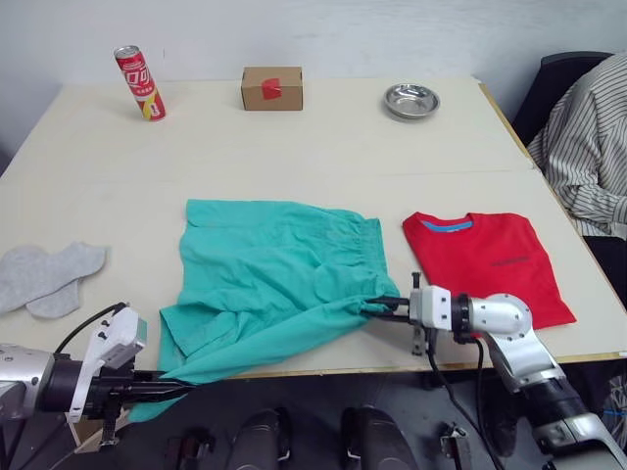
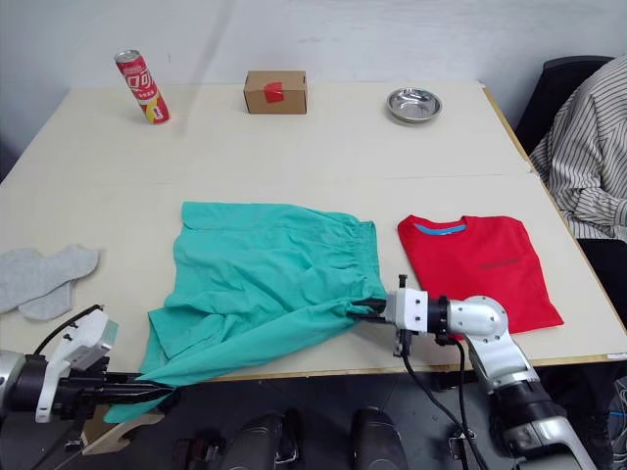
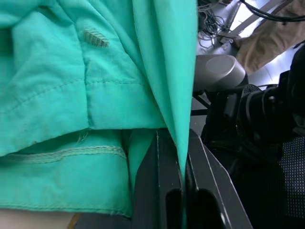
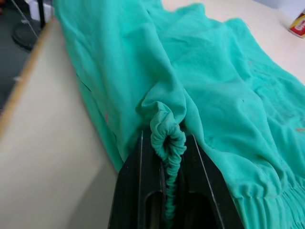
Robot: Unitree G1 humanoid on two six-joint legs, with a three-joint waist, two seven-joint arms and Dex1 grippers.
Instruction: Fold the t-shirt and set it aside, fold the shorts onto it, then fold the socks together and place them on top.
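Both hands pinch the soft, rumpled teal shorts [image 1: 274, 279].

Shorts [image 1: 269, 279]: soft matt teal cloth, crumpled, visible stitched hems, gathered elastic waistband. T-shirt [image 1: 487, 262]: matt red cotton, smooth and flat. Socks [image 1: 44, 277]: light grey fuzzy knit. Desk [image 1: 323, 147]: smooth matt pale surface, wood-look edge. Bowl [image 1: 410, 100] upper right: shiny metal. Can [image 1: 140, 83] upper left: glossy. Box [image 1: 272, 88]: matt cardboard. Pincer fingers [image 4: 131, 191]: black matt plastic.
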